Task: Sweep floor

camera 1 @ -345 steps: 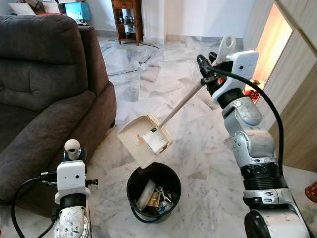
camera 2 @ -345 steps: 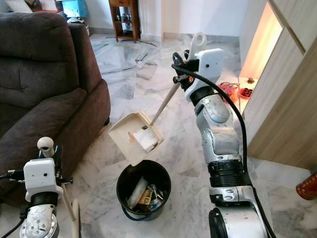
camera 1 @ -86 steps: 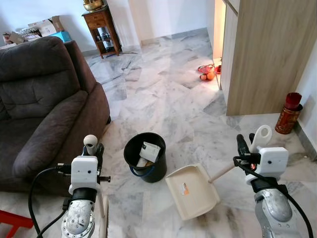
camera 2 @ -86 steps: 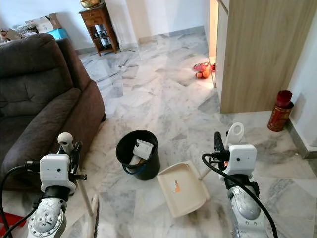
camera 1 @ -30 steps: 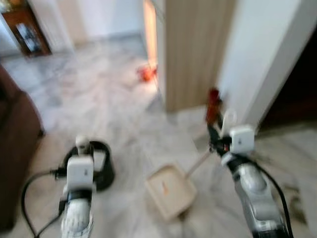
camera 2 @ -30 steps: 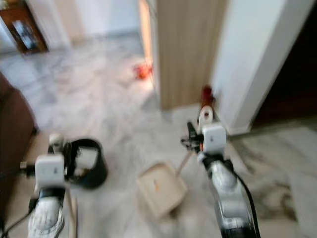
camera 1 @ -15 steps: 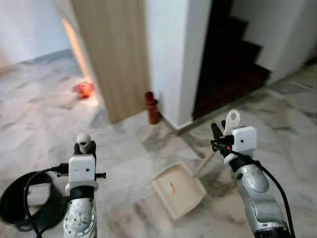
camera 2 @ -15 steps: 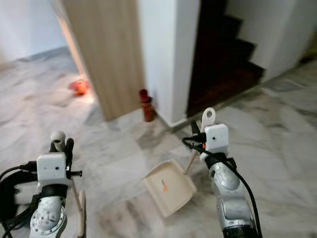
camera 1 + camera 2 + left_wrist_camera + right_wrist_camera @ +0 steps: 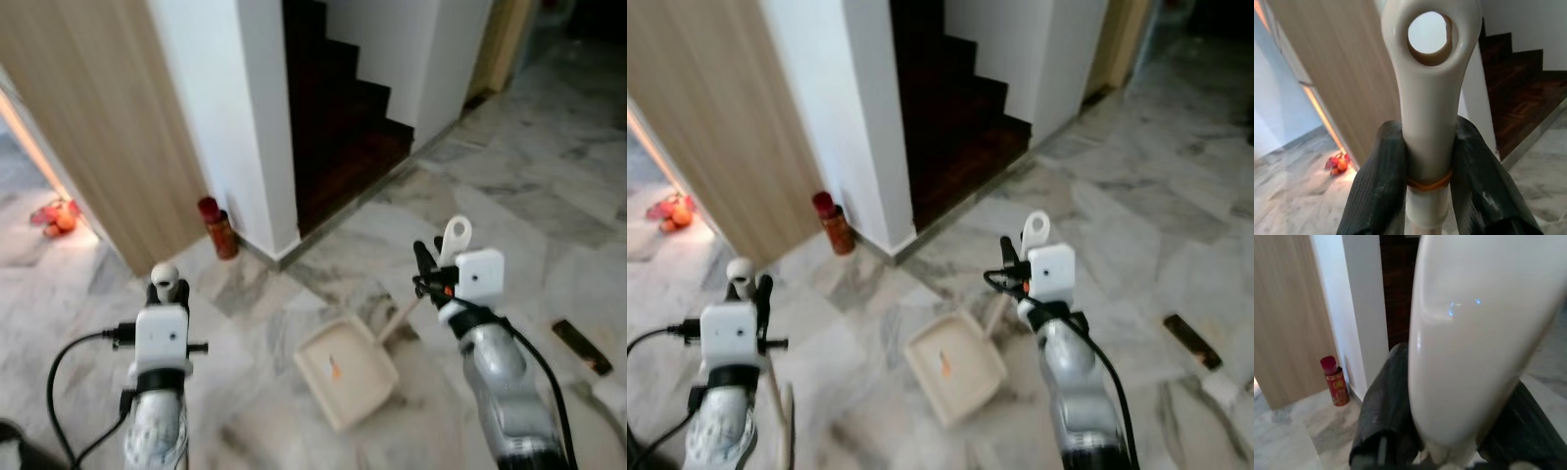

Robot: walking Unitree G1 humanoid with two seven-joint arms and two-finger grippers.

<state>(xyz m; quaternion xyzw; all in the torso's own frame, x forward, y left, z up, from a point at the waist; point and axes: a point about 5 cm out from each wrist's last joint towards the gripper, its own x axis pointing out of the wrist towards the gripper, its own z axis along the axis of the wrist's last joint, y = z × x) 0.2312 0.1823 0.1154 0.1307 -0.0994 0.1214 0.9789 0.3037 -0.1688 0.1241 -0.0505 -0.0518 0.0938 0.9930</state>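
My right gripper (image 9: 425, 278) is shut on the long handle of a cream dustpan (image 9: 345, 368). The pan hangs low over the marble floor between my arms, with a small orange scrap in it. In the right wrist view the black fingers (image 9: 1385, 401) clamp the pale handle (image 9: 1469, 338). My left gripper (image 9: 167, 293) is shut on the cream broom handle (image 9: 1427, 98), which has a hanging hole at its top and an orange band where the fingers (image 9: 1382, 181) pinch it. The broom's shaft (image 9: 774, 390) runs down beside my left arm.
A dark wooden staircase (image 9: 338, 117) rises ahead, behind a white pillar (image 9: 235, 108). A red canister (image 9: 217, 227) stands at the foot of a wood panel wall (image 9: 88, 117). Red and orange items (image 9: 55, 215) lie at the far left. A dark flat object (image 9: 580, 348) lies on the floor at right.
The view has swung right: the sofa has left the picture, the black bin just shows at the lower left, the staircase has come in. The dustpan, earlier tipped over the bin, now hangs low. Both grips are unchanged.
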